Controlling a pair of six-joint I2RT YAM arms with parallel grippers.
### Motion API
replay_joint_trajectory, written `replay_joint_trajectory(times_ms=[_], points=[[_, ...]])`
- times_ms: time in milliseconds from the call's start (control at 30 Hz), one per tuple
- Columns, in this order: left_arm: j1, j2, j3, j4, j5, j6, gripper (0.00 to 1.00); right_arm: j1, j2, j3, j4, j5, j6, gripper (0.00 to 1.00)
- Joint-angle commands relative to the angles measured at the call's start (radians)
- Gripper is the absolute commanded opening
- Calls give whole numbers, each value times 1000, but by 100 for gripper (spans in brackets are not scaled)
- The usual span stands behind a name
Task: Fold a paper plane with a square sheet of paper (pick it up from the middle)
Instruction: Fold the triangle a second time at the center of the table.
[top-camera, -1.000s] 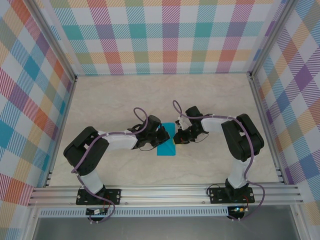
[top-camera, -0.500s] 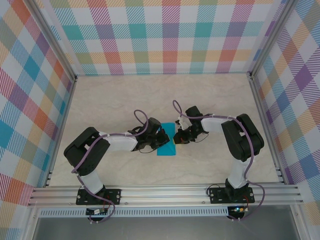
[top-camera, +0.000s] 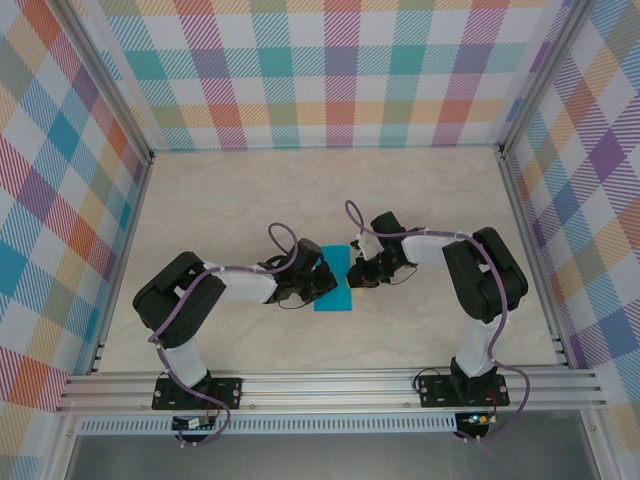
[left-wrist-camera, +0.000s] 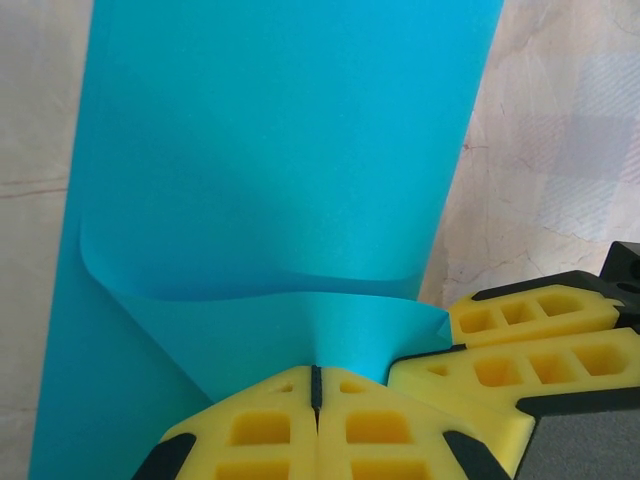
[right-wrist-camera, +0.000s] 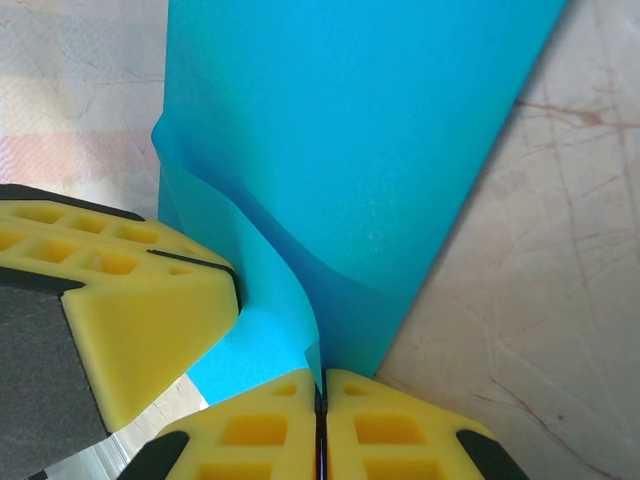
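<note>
Teal paper (top-camera: 335, 300), marbled table (top-camera: 220, 200), plaid walls (top-camera: 330, 70)

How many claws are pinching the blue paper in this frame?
2. The left claw is shut on the middle of a curled-up flap of the paper; the right claw is shut on the same flap at its right side.

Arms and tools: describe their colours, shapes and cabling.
Left arm and right arm have white links with bulky black joints and a looping purple cable each. Left tool and right tool are yellow, with square cut-outs, on black mounts.
</note>
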Motion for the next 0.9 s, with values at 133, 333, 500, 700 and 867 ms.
replay_joint_trajectory(times_ms=[133, 333, 500, 700, 867], points=[[-26, 32, -24, -28, -32, -8, 0, -4, 1, 24, -12, -4, -16, 12], [-29, 35, -26, -29, -38, -4, 0, -7, -116, 0, -39, 60, 28, 23], [-28, 36, -25, -21, -37, -6, 0, -8, -210, -41, -42, 49, 98, 27], [-30, 39, -21, -11, -32, -5, 0, 15, -245, -125, 67, -139, 212, 12], [-31, 48, -20, 1, -27, -10, 0, 60, -212, -141, 88, -128, 246, 9]])
